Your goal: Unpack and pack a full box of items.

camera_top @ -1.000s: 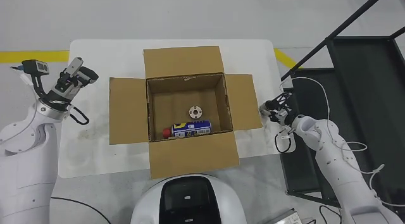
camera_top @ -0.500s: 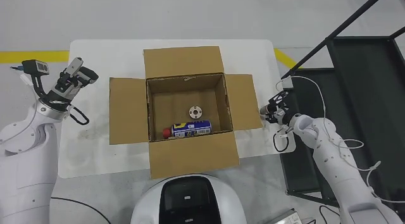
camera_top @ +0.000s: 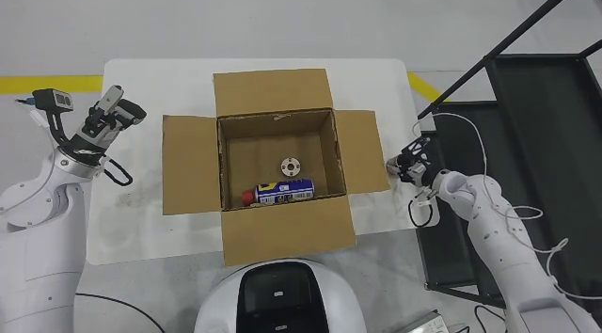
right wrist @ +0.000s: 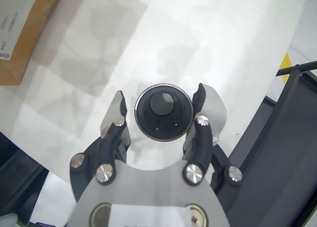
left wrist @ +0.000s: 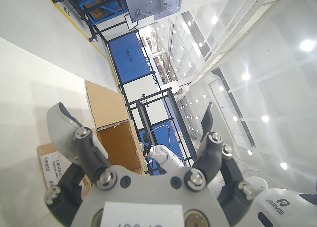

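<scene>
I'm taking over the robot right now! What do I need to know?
Left gripper: open, empty, raised beside the table's left edge.
Right gripper: open, fingers either side of a round black part near the table's right edge, beside the box.
In the box: a spray can and a metal ring.
Done: the black part is out.
Left: grip the black part and put it in the box with the can and ring.
</scene>
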Robot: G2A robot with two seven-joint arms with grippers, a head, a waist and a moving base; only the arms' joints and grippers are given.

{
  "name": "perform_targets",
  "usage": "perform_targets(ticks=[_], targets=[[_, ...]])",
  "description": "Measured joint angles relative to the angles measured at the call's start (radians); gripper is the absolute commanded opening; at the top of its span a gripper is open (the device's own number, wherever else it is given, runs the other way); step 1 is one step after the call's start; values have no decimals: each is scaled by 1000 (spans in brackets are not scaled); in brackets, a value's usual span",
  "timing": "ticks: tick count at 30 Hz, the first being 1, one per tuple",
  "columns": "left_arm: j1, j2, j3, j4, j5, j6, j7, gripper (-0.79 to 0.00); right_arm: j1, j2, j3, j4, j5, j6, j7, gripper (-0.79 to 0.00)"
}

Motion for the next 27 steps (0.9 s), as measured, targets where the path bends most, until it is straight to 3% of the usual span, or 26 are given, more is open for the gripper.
perform_targets(ticks=[7,13,22,27], targets=[[0,0,0,0,0,0,0,0,-21,13,33,-47,-21,-17,-37,-785],[0,0,0,0,0,0,0,0,-86,31,101,-189,-22,-24,-60,-785],[0,0,0,0,0,0,0,0,-176,47,196,-546,-8,43,5,-785],[0,0,0,0,0,0,0,0,-167,42,133,-743,-25,31,73,-785]])
